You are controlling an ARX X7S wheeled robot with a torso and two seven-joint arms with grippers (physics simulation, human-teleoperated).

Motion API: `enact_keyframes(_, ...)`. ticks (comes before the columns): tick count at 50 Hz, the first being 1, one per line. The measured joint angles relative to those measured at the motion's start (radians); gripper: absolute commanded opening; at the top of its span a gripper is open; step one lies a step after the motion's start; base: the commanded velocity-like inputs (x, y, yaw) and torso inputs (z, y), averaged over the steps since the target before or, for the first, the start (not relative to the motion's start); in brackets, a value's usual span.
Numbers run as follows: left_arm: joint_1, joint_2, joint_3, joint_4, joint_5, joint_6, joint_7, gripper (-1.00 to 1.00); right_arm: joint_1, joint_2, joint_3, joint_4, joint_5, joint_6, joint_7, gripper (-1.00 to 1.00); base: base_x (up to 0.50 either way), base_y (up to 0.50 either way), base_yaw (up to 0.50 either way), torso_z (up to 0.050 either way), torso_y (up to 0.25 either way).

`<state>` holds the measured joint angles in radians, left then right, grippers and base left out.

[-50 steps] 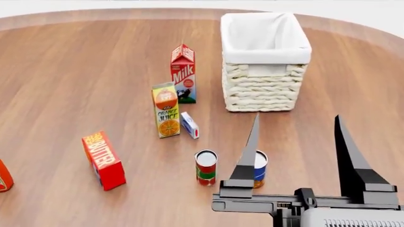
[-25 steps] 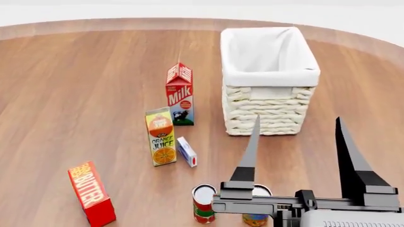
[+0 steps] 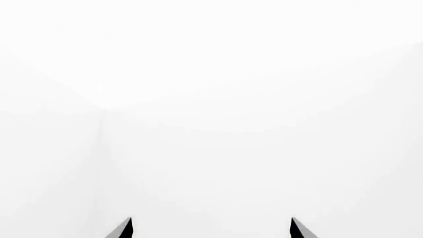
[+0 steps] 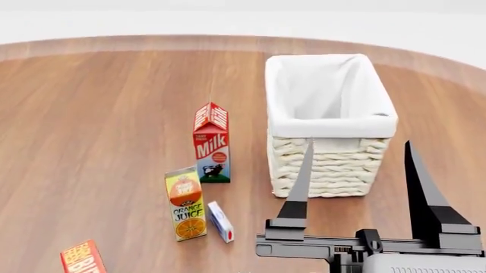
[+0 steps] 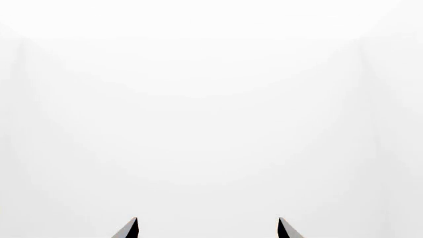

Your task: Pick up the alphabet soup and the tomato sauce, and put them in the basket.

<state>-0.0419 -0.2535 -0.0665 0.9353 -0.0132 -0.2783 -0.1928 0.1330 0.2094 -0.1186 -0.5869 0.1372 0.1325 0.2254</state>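
Wicker basket (image 4: 331,165) empty on the tabletop (image 4: 99,114), both cans out of view, my right fingers (image 4: 357,165) and left fingers (image 3: 211,228) spread wide, holding nothing.

Right gripper (image 4: 357,153): two long dark tapered blade fingers (image 4: 302,182), grey crossbar w/ small bolts, ribbed grey housing
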Motion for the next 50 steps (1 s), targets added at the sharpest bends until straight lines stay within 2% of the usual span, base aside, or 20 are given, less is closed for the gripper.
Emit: enact_keyframes(50,0.006,-0.015,0.035,-0.022,-0.007,0.024,-0.028,1.00,-0.014,0.024,-0.016,-0.013,0.031,-0.015,0.028,1.00,0.38,0.00,0.00,0.000,0.001)
